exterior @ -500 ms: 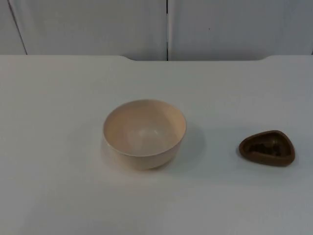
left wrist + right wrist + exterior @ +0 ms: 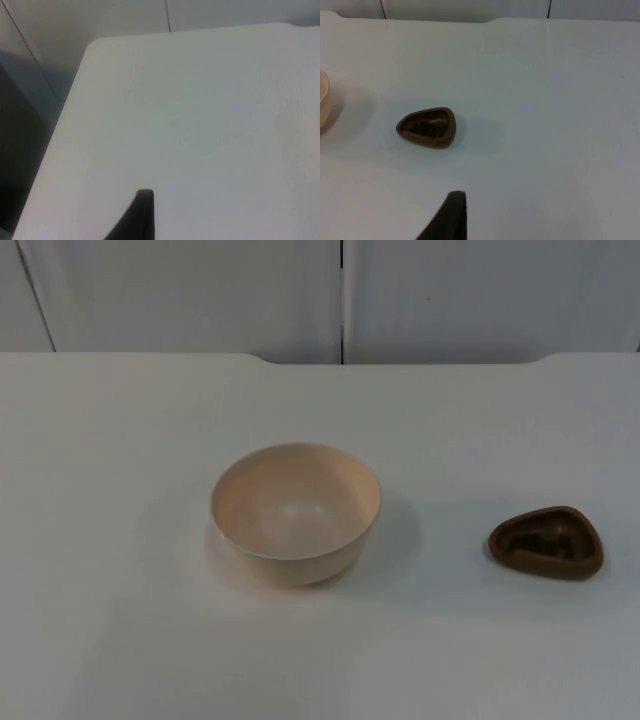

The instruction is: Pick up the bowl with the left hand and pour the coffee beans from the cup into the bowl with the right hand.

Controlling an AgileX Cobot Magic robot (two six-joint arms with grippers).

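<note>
Two vessels stand on the white table top (image 2: 120, 440), well apart from each other. Near the middle you see the round cream-coloured bowl (image 2: 295, 512), upright, its inside pale and bare. At 3 o'clock from it sits the small brown cup (image 2: 546, 542), rounded-triangular in outline, with dark coffee beans (image 2: 545, 540) inside it. At 12 o'clock the table ends at the grey partition wall (image 2: 200, 290).

From the right wrist, you see the cup (image 2: 426, 127) upright on the table ahead of the right gripper's black fingertip (image 2: 451, 217), apart from it, with the bowl's rim (image 2: 322, 102) to the left of the cup. From the left wrist, the left gripper's black fingertip (image 2: 137, 217) stands over bare table far from its rounded corner. You cannot tell whether either claw's fingers are apart or together.
</note>
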